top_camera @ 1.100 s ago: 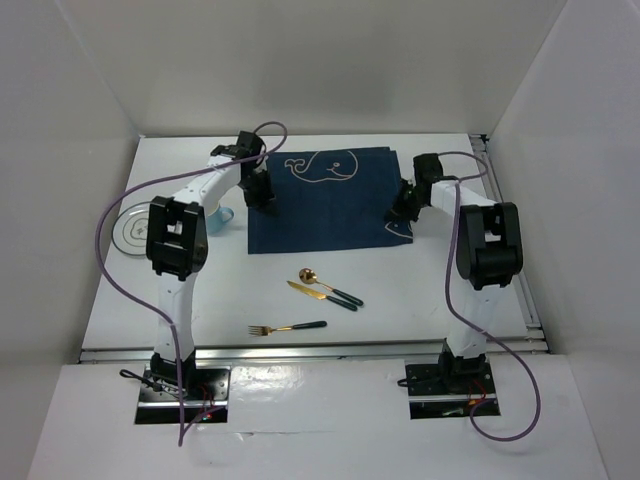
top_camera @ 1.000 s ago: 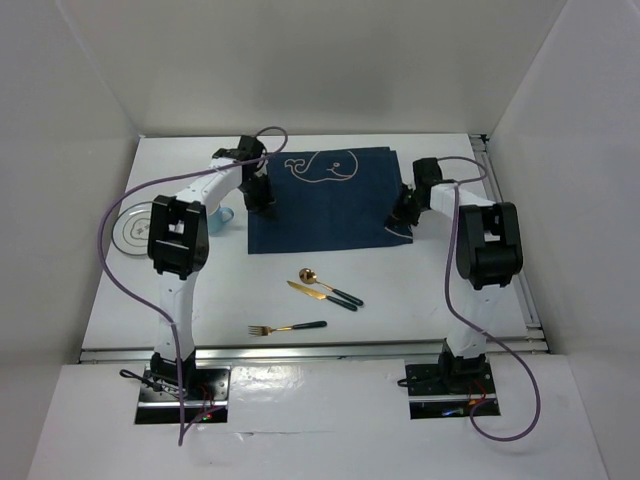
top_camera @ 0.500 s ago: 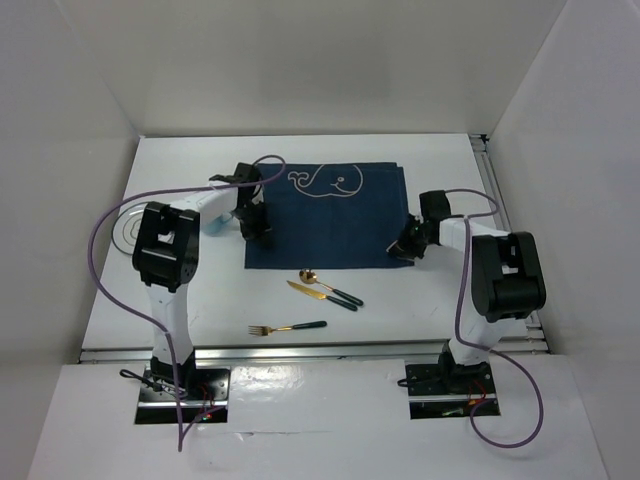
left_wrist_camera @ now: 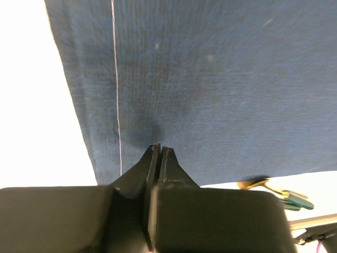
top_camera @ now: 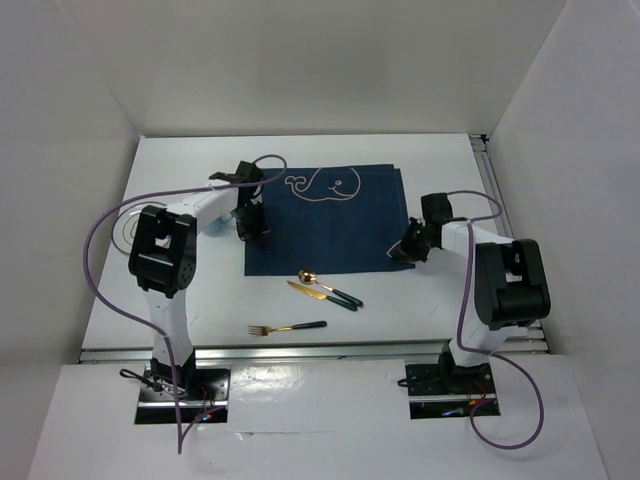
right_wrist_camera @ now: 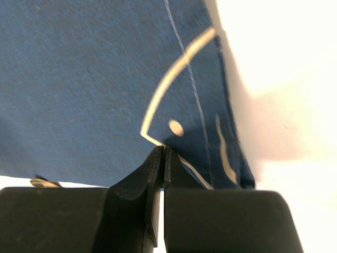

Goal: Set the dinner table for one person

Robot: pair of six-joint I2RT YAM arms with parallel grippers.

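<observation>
Left pincer (top_camera: 252, 232) and right pincer (top_camera: 400, 252) are shut on top of the navy placemat (top_camera: 330, 220) at 9 and 4 o'clock. A spoon (top_camera: 308, 276) and knife (top_camera: 312, 292) lie on the surface (top_camera: 400, 310) just beside its 6 o'clock hem.

The placemat (top_camera: 330, 215) lies on the surface (top_camera: 420, 310) between my left fingers (left_wrist_camera: 154, 158), at its left edge, and my right fingers (right_wrist_camera: 156, 161), at its near right corner. Nearer me than both, the spoon (top_camera: 330, 287) and knife (top_camera: 318, 294) lie side by side, and the fork (top_camera: 288, 328) nearer still. The plate (top_camera: 122, 225) lies left of my left fingers.
</observation>
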